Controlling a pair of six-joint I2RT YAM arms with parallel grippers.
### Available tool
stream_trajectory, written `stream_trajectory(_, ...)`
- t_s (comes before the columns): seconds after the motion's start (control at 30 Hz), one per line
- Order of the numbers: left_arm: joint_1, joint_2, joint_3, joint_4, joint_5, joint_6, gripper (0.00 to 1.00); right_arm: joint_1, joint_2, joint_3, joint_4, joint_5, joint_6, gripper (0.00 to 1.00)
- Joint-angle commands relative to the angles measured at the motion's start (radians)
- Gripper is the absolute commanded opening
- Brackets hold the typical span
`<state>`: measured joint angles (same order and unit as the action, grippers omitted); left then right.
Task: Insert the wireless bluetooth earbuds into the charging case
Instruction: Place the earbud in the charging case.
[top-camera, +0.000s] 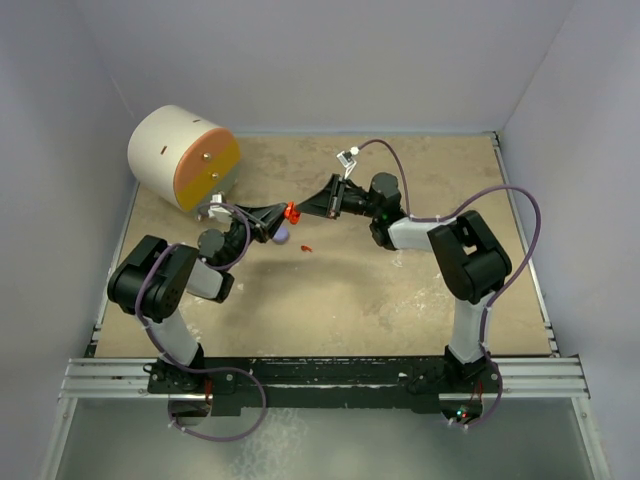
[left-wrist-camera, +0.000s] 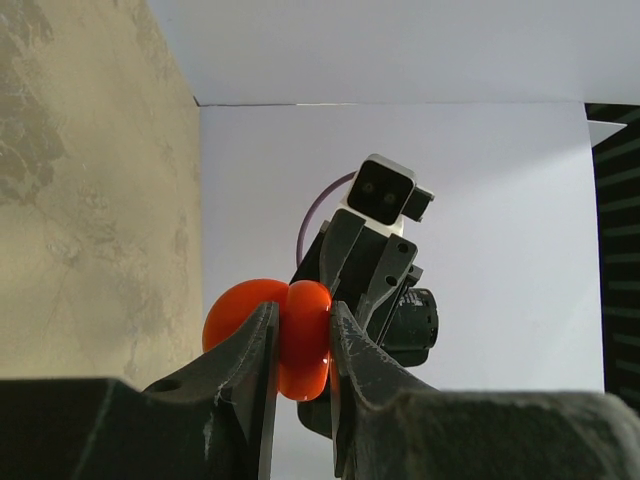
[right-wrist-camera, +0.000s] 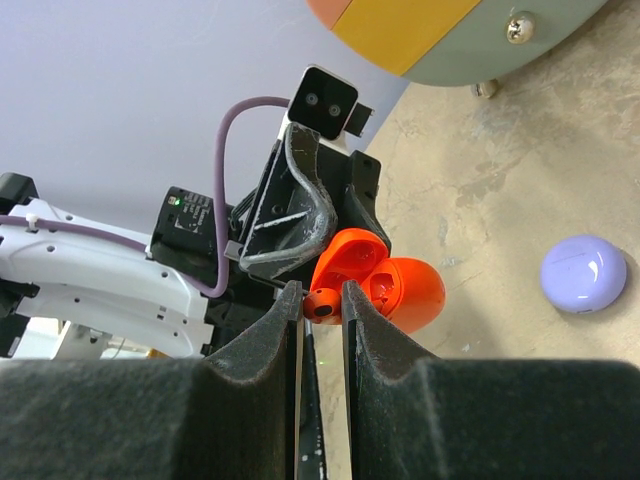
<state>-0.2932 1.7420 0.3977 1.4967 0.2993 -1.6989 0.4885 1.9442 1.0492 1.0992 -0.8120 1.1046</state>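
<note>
My left gripper is shut on the open red-orange charging case and holds it above the table, mid-scene in the top view. My right gripper is shut on a red earbud and holds it right at the open case, fingertip to fingertip with my left gripper. A second red earbud lies on the table just below. A closed lavender case lies on the table under the left gripper. The grey-lavender earbuds are out of view.
A large white drum with an orange and yellow face stands at the back left, also at the top of the right wrist view. Pale walls enclose the tan table on three sides.
</note>
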Motion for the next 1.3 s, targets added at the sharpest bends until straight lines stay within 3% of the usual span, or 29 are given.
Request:
stream_trajectory(0.0, -0.004, -0.030, 0.031, 0.224, -0.016, 0.050, 0.00, -0.014, 0.016, -0.009, 0.046, -0.014, 0.028, 0.08)
stream_trajectory(1.03, -0.016, -0.041, 0.104, 0.224, -0.079, 0.058, 0.00, -0.036, 0.045, 0.056, 0.064, -0.026, 0.184, 0.08)
stream_trajectory(1.27, -0.017, -0.014, 0.136, 0.224, -0.091, 0.029, 0.00, -0.041, 0.055, 0.122, 0.002, -0.019, 0.187, 0.08)
